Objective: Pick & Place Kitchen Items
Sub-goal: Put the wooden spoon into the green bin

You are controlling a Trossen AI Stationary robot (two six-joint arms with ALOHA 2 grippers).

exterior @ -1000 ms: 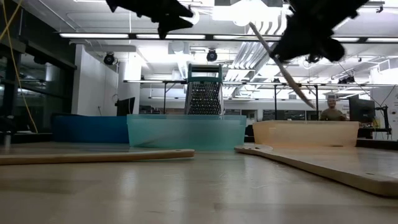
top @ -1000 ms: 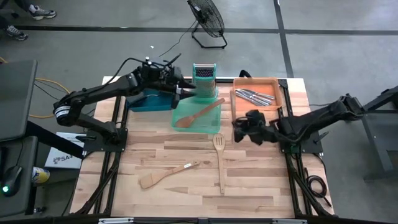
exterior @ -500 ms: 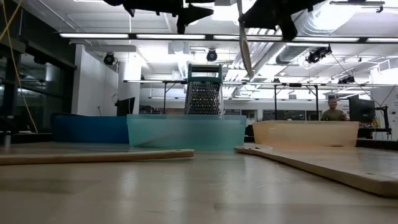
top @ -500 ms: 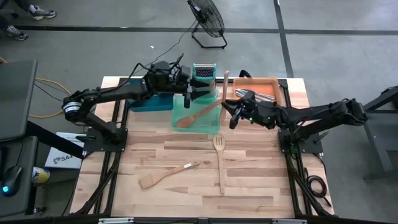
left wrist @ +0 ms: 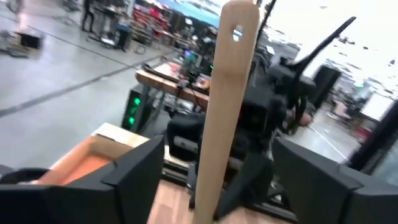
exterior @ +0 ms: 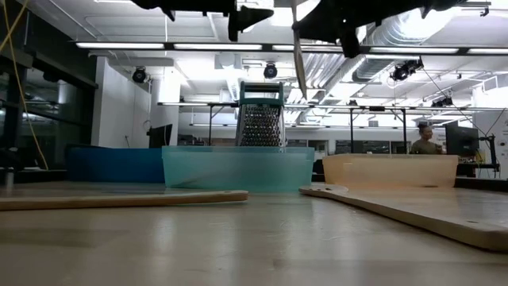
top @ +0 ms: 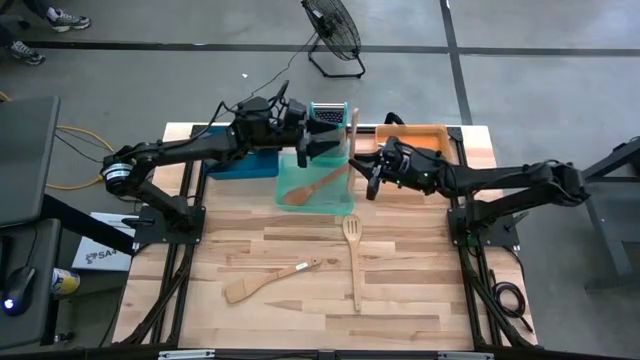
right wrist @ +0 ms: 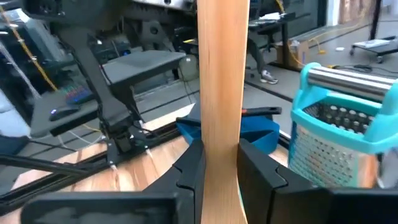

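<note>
Handover or drop step, judged from the pose. The right gripper (top: 372, 172) pinches a wooden utensil (top: 353, 128) upright, in the air over the right edge of the green tray (top: 300, 188), near the grater (top: 329, 113). The left gripper (top: 325, 143) hovers just beside it with fingers (left wrist: 134, 168) spread, the handle just beyond their tips, untouched. A wooden spoon (top: 318, 182) lies in the green tray; metal cutlery is in the orange tray (top: 438, 133). Two more wooden utensils (top: 352, 257) lie on the table (top: 420, 290). Next likely calls for the left fingers to close on the handle, or a release over the tray.
</note>
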